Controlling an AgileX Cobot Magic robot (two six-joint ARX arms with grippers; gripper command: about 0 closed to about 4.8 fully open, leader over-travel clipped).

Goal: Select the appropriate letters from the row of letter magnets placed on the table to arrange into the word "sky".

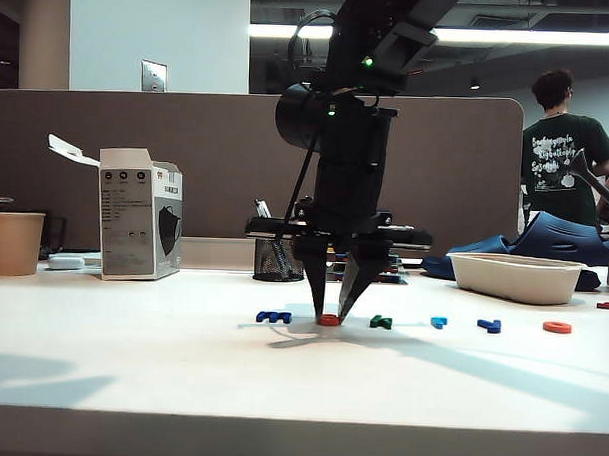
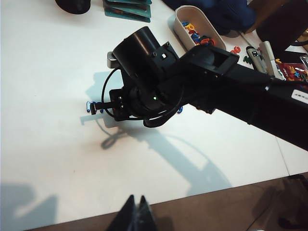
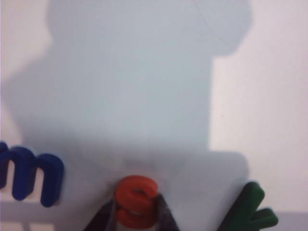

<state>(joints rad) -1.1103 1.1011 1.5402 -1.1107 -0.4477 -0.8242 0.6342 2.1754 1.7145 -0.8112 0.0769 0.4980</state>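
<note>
The row of letter magnets lies on the white table [image 1: 130,362]: a dark blue "m" [image 1: 273,316], an orange-red "s" [image 1: 328,320], a green "k" [image 1: 381,322], a light blue letter [image 1: 438,321], a dark blue "y" [image 1: 490,326] and an orange-red ring [image 1: 557,327]. My right gripper [image 1: 331,314] points straight down at the row. Its fingers press on both sides of the "s" [image 3: 137,201], which rests on the table between the "m" [image 3: 33,175] and the "k" [image 3: 250,209]. My left gripper [image 2: 136,198] hangs shut and empty over the table's front edge, out of the exterior view.
A white tray [image 1: 518,278] stands at the back right and holds loose letters [image 2: 195,30]. A mesh pen cup [image 1: 276,259] stands behind the right arm. A cardboard box [image 1: 140,214] and a paper cup [image 1: 16,242] are at the back left. A person stands far right.
</note>
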